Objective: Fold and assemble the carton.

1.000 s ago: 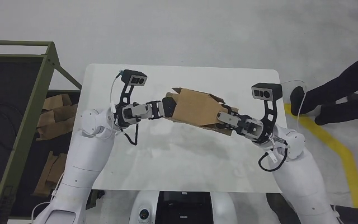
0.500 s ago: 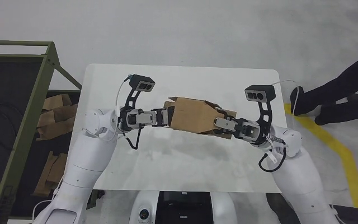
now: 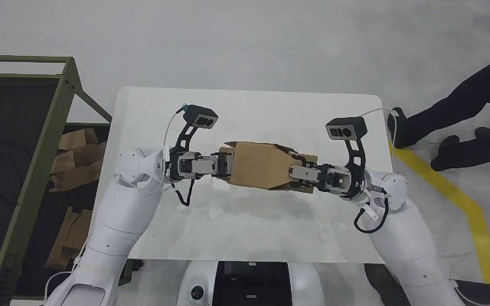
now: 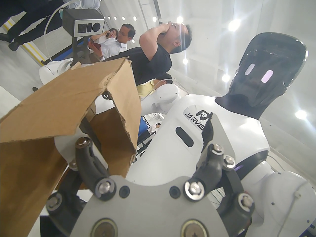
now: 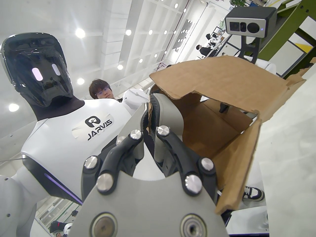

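Observation:
A brown cardboard carton (image 3: 256, 162) hangs between my two grippers over the middle of the white table (image 3: 245, 222), lying roughly level with both ends open and their flaps loose. My left gripper (image 3: 224, 165) is at its left end. In the left wrist view this gripper (image 4: 145, 134) is open; one finger (image 4: 86, 154) reaches inside the carton (image 4: 49, 104) and the other finger (image 4: 209, 134) stands well outside it. At the right end, my right gripper (image 3: 297, 173) (image 5: 148, 107) is shut on a torn flap edge of the carton (image 5: 222, 80).
A green-framed rack (image 3: 46, 76) stands left of the table, with flat cardboard pieces (image 3: 73, 153) stacked beside it. Bare tabletop lies in front of and behind the carton.
Both arms have brought the carton nearer the table's front and turned it from slanted to nearly level. The left wrist has rolled and closed in on the carton's left end.

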Robot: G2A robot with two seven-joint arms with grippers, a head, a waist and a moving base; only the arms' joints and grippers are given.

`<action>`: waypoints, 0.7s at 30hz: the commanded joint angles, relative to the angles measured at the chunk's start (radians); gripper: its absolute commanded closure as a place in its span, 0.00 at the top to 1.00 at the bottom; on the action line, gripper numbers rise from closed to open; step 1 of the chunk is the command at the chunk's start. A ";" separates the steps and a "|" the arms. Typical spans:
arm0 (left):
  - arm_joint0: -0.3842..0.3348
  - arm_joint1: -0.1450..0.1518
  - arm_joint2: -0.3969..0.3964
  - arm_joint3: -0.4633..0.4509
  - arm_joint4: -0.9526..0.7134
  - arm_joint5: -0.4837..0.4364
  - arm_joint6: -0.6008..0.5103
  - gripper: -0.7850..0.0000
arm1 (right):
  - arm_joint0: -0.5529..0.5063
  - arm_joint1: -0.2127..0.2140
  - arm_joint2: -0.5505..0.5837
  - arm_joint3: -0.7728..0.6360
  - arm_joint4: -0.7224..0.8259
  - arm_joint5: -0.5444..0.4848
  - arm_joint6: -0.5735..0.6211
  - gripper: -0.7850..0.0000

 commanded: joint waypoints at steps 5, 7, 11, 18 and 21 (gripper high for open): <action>-0.004 0.001 0.007 0.004 0.022 -0.006 0.013 0.80 | 0.007 -0.003 -0.010 0.005 -0.015 0.000 -0.004 0.00; -0.005 0.001 0.006 0.007 0.043 -0.014 0.032 0.70 | 0.009 -0.004 -0.011 0.005 -0.023 0.001 -0.010 0.00; -0.006 0.002 0.011 0.006 0.059 -0.019 0.053 0.50 | 0.011 -0.005 -0.013 0.008 -0.037 -0.006 -0.022 0.00; -0.007 0.004 0.013 0.007 0.067 -0.022 0.059 0.37 | 0.013 -0.007 -0.013 0.013 -0.044 -0.007 -0.029 0.00; -0.008 0.005 0.013 0.008 0.068 -0.022 0.057 0.27 | 0.014 -0.007 -0.013 0.013 -0.048 -0.006 -0.028 0.00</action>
